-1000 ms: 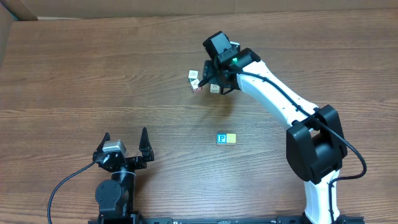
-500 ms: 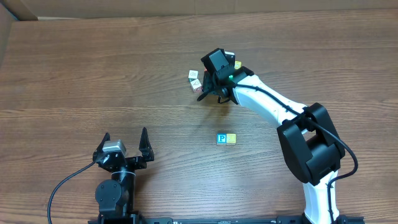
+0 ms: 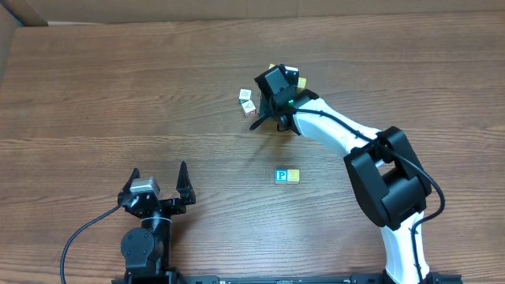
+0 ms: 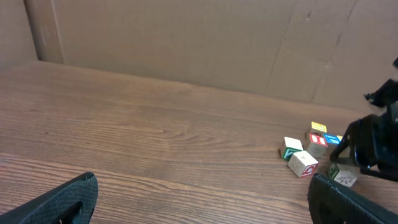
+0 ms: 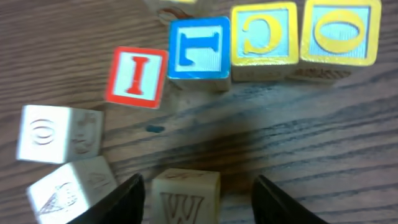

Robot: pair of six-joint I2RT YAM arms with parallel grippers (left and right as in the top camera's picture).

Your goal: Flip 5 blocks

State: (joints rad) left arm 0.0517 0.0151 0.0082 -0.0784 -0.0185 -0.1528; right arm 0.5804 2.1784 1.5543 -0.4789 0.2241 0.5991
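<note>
Right gripper (image 5: 200, 194) has been eased in over the far block cluster (image 3: 248, 102) and its jaws narrowed (not yet touching) either side of the "W" block (image 5: 185, 200), so a pinch-and-flip is judged imminent; left gripper (image 3: 158, 170) is parked spread wide at the near worktop (image 3: 118, 95) edge.

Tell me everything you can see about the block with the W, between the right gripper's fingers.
The W block is a pale wooden cube. Its top face shows a dark W and is cut off by the picture's lower edge. It sits flat on the table, between the dark fingers of the right gripper, with a gap on each side, so neither finger touches it.
</note>
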